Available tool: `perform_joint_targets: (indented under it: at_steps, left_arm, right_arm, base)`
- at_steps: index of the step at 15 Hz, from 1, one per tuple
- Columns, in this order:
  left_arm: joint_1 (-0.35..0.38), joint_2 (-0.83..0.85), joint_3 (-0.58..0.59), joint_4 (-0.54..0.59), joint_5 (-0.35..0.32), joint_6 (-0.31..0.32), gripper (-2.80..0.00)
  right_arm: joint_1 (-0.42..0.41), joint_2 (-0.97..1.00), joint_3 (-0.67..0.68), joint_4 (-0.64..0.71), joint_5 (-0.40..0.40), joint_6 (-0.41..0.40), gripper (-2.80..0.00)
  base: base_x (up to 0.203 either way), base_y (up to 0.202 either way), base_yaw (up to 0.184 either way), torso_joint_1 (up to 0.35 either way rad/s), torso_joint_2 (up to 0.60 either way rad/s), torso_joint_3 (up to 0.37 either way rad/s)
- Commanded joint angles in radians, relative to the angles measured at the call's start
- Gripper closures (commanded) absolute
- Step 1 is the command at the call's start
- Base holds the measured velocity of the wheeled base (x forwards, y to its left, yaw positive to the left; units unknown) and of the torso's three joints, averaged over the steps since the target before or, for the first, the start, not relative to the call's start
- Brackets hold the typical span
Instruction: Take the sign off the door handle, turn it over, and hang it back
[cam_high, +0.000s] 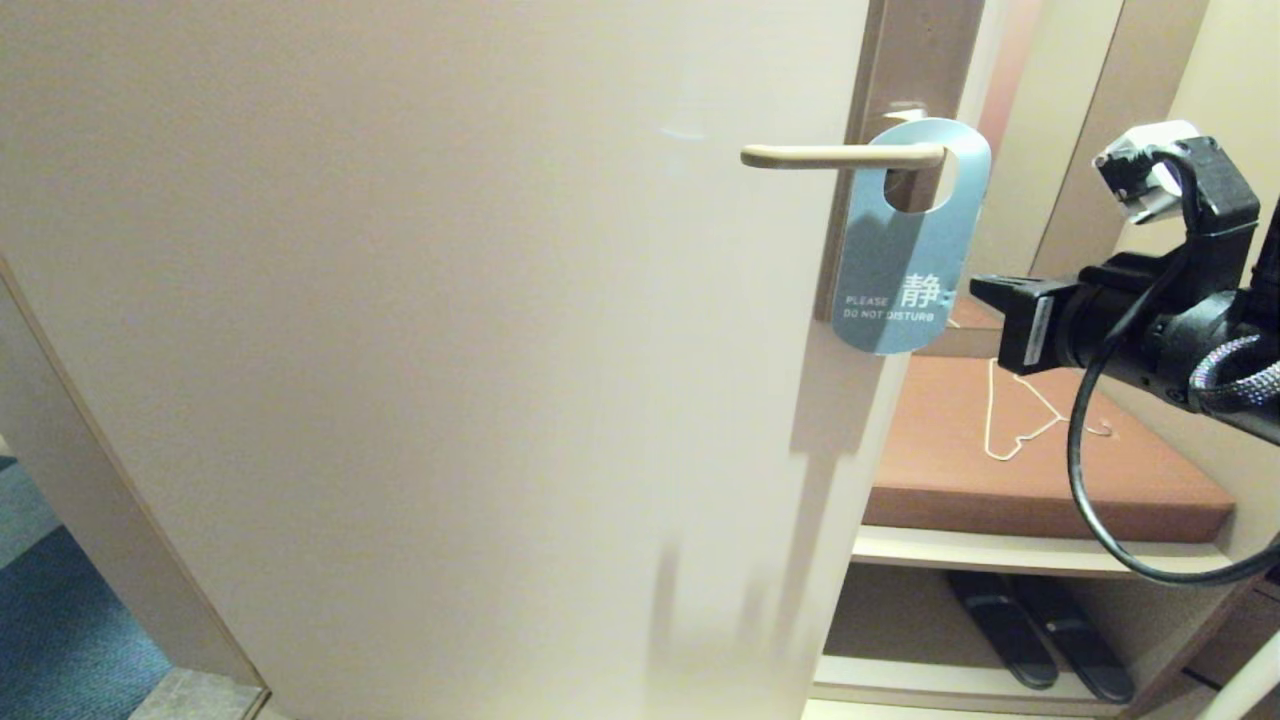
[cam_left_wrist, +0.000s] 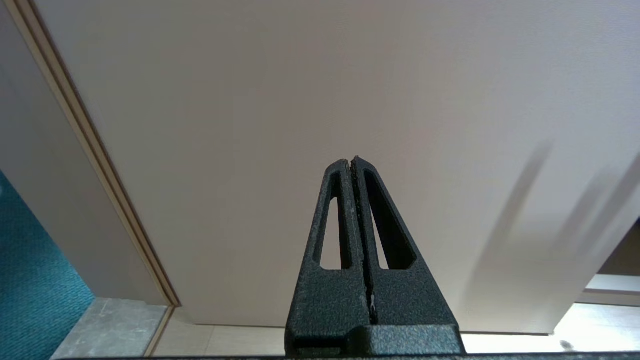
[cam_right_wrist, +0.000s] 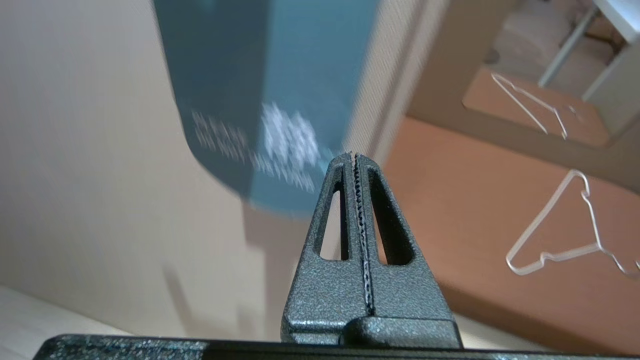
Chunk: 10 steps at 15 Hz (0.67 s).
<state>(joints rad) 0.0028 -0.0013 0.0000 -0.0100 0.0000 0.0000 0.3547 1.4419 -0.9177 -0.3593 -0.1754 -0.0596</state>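
Observation:
The light blue sign (cam_high: 905, 250) hangs on the cream door handle (cam_high: 840, 156), its "PLEASE DO NOT DISTURB" side facing out. The handle sits on a brownish-grey plate (cam_high: 910, 60) at the edge of the pale door (cam_high: 450, 350). My right gripper (cam_high: 978, 286) is shut and empty, just right of the sign's lower edge and apart from it. In the right wrist view its tips (cam_right_wrist: 354, 156) lie just below and beside the sign (cam_right_wrist: 280, 100). My left gripper (cam_left_wrist: 351, 161) is shut and empty, low in front of the bare door, and is out of the head view.
A thin white wire hanger (cam_high: 1020, 420) lies on a brown cushioned bench (cam_high: 1050, 490) right of the door. Dark slippers (cam_high: 1040, 630) sit on the shelf beneath. The door frame (cam_high: 100, 440) and teal carpet (cam_high: 60, 640) are at the far left.

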Motion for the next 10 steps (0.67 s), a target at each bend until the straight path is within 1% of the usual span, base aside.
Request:
perform_joint_targets:
  at_steps: [1, 7, 10]
  left_arm:
    - [0.000, 0.001, 0.000, 0.000, 0.000, 0.000, 0.00]
    - [0.000, 0.001, 0.000, 0.001, 0.000, 0.000, 0.00]
    - [0.000, 0.001, 0.000, -0.001, 0.000, 0.000, 0.00]
  right_arm:
    - [-0.023, -0.047, 0.061, 0.000, -0.001, 0.000, 0.00]
    - [-0.126, -0.200, 0.255, 0.002, -0.001, 0.000, 0.00]
    - [-0.158, -0.311, 0.354, 0.024, -0.001, 0.001, 0.00]
  base:
    - [0.000, 0.000, 0.000, 0.000, 0.00, 0.000]
    - [0.000, 0.000, 0.000, 0.000, 0.00, 0.000]
    - [0.000, 0.000, 0.000, 0.000, 0.00, 0.000]
